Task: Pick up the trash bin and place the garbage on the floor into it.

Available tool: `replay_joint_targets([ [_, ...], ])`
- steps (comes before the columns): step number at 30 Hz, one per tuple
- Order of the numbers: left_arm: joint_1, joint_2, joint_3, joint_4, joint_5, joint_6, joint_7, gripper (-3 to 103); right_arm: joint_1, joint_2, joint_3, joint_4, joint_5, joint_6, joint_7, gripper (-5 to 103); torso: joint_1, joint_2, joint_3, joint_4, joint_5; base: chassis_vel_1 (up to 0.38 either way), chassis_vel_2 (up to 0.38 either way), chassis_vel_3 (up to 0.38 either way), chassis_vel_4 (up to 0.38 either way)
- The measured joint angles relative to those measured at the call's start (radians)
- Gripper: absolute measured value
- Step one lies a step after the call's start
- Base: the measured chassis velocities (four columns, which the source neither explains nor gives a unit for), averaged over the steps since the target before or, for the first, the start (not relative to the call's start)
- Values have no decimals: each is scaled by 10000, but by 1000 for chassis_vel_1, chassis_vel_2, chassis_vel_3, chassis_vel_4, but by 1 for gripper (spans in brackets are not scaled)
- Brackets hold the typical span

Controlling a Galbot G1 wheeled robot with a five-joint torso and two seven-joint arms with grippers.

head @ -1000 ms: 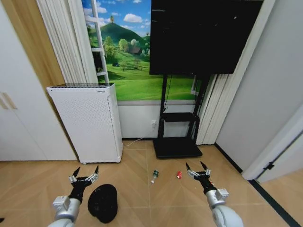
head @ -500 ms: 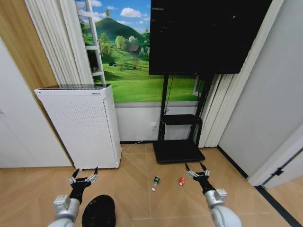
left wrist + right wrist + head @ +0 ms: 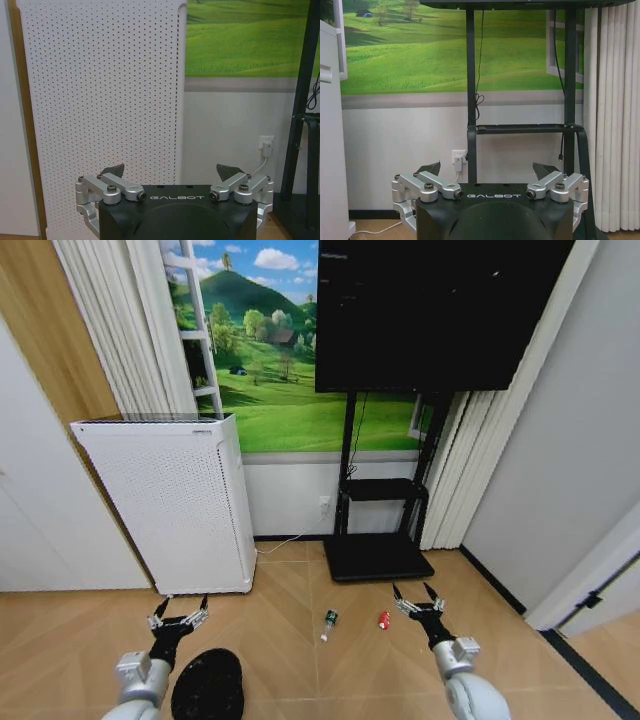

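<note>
The left gripper (image 3: 179,612) is held low over the wooden floor, its two dark-tipped fingers spread apart and empty, pointing toward the tall white perforated appliance (image 3: 170,502). In the left wrist view the left gripper (image 3: 174,172) shows its black body printed with "GALBOT" in pale letters, the perforated panel standing close behind it. The right gripper (image 3: 420,595) is likewise low, fingers apart, holding nothing; its wrist view shows the right gripper (image 3: 487,169) with the same "GALBOT" lettering, facing the black metal TV stand (image 3: 470,100) and a white wall socket (image 3: 458,158).

Just beside the left gripper, toward the robot, stands the small round black mesh trash bin (image 3: 208,688); its lower part is cut off by the frame edge. Between the two grippers on the floor lies a clear plastic bottle with a green label (image 3: 327,622), its print too small to read. Near the right gripper sits a small red can (image 3: 383,619), markings likewise illegible. Behind them the stand's flat black base (image 3: 378,558) rests on the floor under a large dark television screen (image 3: 435,310).
</note>
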Motion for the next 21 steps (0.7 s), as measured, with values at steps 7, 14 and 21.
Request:
replay_joint_targets([
  [7,-136,-7,-54,304,-53,-97,161,100,100,65,32,-3,-94,-107,132,100,-159,-379,-218,0,0,0,0,0,0],
  [14,-149,12,-145,343,-145,-126,206,100,134,93,-61,-71,-149,-141,99,100,-259,-624,-364,0,1,0,0,0,0],
  [21,-144,-78,-148,432,-143,-154,237,100,259,232,-87,-238,-290,-219,102,100,-383,-951,-566,1,1,0,0,0,0],
])
